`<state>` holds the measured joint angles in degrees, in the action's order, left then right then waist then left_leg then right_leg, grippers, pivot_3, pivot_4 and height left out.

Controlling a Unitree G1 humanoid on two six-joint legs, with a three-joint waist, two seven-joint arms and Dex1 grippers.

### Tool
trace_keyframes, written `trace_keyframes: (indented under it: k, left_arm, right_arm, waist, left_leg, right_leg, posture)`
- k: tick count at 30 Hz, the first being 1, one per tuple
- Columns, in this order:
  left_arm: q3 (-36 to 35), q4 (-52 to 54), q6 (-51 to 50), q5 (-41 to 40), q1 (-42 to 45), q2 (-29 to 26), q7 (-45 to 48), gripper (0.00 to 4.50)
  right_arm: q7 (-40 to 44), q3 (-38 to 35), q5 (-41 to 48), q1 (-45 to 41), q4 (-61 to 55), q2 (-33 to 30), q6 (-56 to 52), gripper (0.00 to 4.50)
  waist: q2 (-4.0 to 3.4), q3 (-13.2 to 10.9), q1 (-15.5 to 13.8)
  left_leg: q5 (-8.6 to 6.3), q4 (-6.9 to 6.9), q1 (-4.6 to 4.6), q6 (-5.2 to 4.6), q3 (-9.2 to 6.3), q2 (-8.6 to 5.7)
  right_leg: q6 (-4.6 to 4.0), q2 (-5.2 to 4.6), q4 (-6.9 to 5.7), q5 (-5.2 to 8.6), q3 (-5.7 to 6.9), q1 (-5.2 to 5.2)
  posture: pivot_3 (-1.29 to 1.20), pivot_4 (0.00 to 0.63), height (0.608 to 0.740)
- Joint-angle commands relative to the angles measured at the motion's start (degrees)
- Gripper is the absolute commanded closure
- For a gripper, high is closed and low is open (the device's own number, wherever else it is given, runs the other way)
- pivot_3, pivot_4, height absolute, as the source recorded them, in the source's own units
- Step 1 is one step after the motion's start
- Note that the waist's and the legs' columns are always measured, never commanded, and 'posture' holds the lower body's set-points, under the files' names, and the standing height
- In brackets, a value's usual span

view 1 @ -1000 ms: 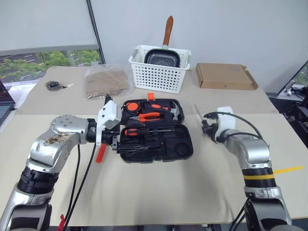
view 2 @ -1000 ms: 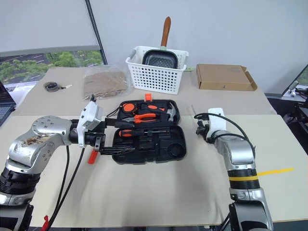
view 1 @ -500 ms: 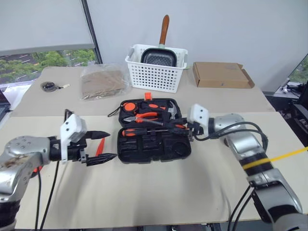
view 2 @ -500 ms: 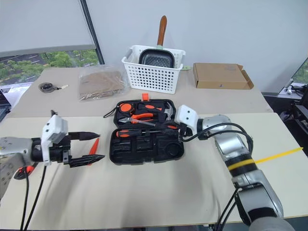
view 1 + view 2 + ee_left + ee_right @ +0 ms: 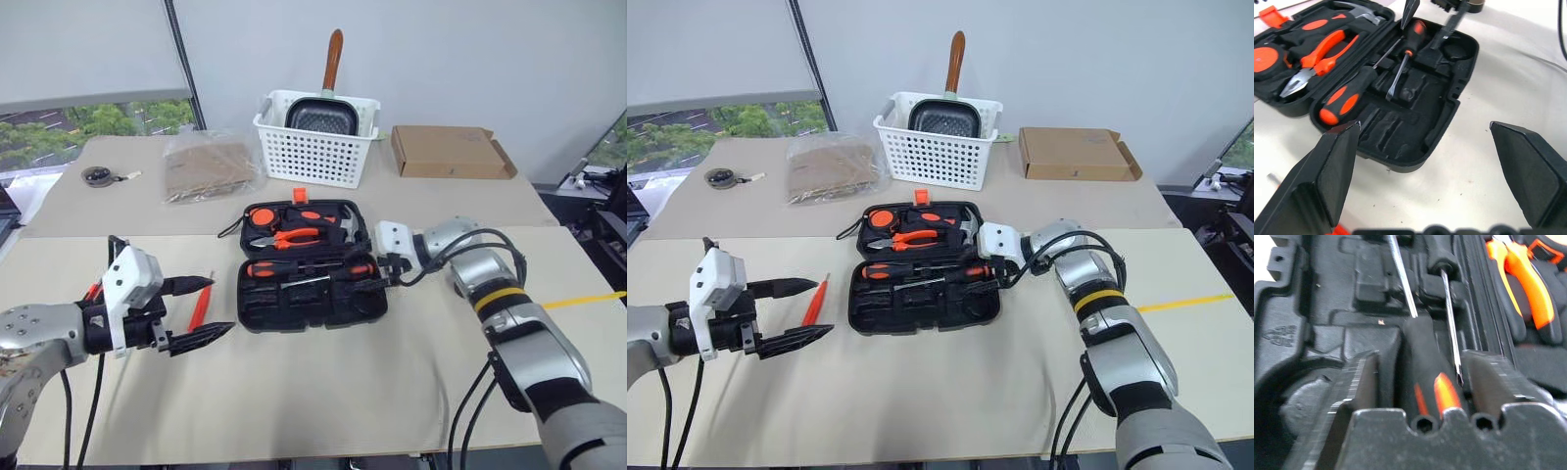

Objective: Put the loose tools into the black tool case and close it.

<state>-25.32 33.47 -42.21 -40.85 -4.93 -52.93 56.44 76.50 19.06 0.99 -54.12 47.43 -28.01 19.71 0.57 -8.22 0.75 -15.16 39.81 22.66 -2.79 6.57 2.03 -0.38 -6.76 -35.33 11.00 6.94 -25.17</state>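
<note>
Work surface: two beige tables [image 5: 323,392] butted together, with a seam running across between the near and far sections. Rear boundary: a plain pale grey wall [image 5: 470,59]. A window [image 5: 88,122] occupies the far left, showing green trees outside beneath a lowered white roller blind [image 5: 83,44]; a dark diagonal window-frame bar [image 5: 184,59] separates it from the wall. Lighting is even and diffuse, with soft shadows. A strip of yellow tape [image 5: 583,299] sticks out from the right arm
</note>
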Motion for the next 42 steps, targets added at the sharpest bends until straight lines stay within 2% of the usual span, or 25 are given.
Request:
trace_keyframes:
  k: [1, 8, 12, 16, 18, 22, 30, 42]
  left_arm:
    - [-0.9, 0.8, 0.9, -0.5, 0.5, -0.6, -0.5, 0.00]
    - [1.7, -0.8, 1.8, -0.1, 3.4, -1.0, -0.4, 0.00]
    - [2.6, -1.9, 2.4, 0.4, 4.3, -1.4, 0.4, 0.00]
    - [3.2, -2.9, 2.8, 0.6, 5.0, -1.9, 1.1, 0.00]
    - [3.3, -3.2, 3.0, 0.8, 5.2, -2.1, 1.4, 0.00]
    - [3.5, -3.7, 3.4, 1.0, 5.5, -2.4, 1.8, 0.00]
    - [3.7, -4.5, 4.3, 1.5, 5.5, -2.9, 2.4, 0.00]
    - [3.7, -4.5, 4.8, 2.2, 4.9, -2.5, 2.8, 0.00]
  right_arm:
    - [-0.5, -4.1, 2.3, -2.7, -0.3, 0.7, -0.3, 0.06]
    - [-2.8, -11.3, 10.7, 0.5, -8.2, 4.9, -14.2, 0.06]
    - [-5.9, -13.7, 12.2, 2.4, -8.8, 7.6, -14.9, 1.06]
    - [-4.1, -11.9, 11.2, 5.0, -9.2, 8.3, -14.5, 2.39]
    - [-2.0, -10.5, 10.2, 6.2, -9.3, 8.0, -13.4, 3.28]
    - [-3.3, -9.4, 7.7, 6.6, -6.8, 8.5, -11.0, 4.37]
    - [-9.5, -7.8, 1.2, 4.8, 0.6, 9.2, -6.5, 4.37]
    - [-9.3, -8.0, 0.3, 4.8, 1.3, 9.6, -6.4, 4.37]
  waist:
    - [-0.01, 0.0, 0.0]
    - [-0.01, 0.0, -0.1]
    - [-0.03, 0.0, 0.0]
    - [-0.04, 0.0, -0.1]
    - [-0.04, 0.0, -0.1]
    - [-0.05, 0.0, 0.0]
    - [-0.06, 0.0, 0.0]
    - [-0.06, 0.0, -0.1]
  left_leg:
    - [0.01, 0.00, 0.00, 0.03, 0.00, 0.00]
    - [0.08, 0.00, -0.17, 0.24, -0.04, 0.04]
    - [0.08, -0.02, -0.27, 0.32, -0.03, 0.09]
    - [0.09, -0.03, -0.27, 0.31, -0.02, 0.13]
    - [0.10, -0.03, -0.26, 0.29, -0.02, 0.14]
    - [0.09, -0.03, -0.26, 0.27, 0.00, 0.15]
    - [0.10, -0.04, -0.28, 0.30, 0.00, 0.23]
    - [0.11, -0.05, -0.30, 0.34, 0.02, 0.30]
  right_leg:
    - [0.00, 0.00, -0.02, 0.00, 0.00, 0.00]
    - [-0.14, -0.01, -0.40, 0.05, -0.03, -0.01]
    - [-0.23, 0.01, -0.53, 0.11, -0.04, -0.01]
    - [-0.25, 0.08, -0.53, 0.13, -0.05, -0.02]
    - [-0.26, 0.10, -0.53, 0.14, -0.05, -0.02]
    - [-0.26, 0.11, -0.51, 0.14, -0.08, -0.03]
    - [-0.28, 0.20, -0.53, 0.16, -0.09, -0.05]
    - [-0.33, 0.23, -0.53, 0.19, -0.06, -0.03]
  posture:
    - [0.00, 0.150, 0.700]
    - [0.00, 0.150, 0.700]
    - [0.00, 0.150, 0.700]
    - [0.00, 0.150, 0.700]
    - [0.00, 0.150, 0.700]
    - [0.00, 0.150, 0.700]
    - [0.00, 0.150, 0.700]
    - [0.00, 0.150, 0.700]
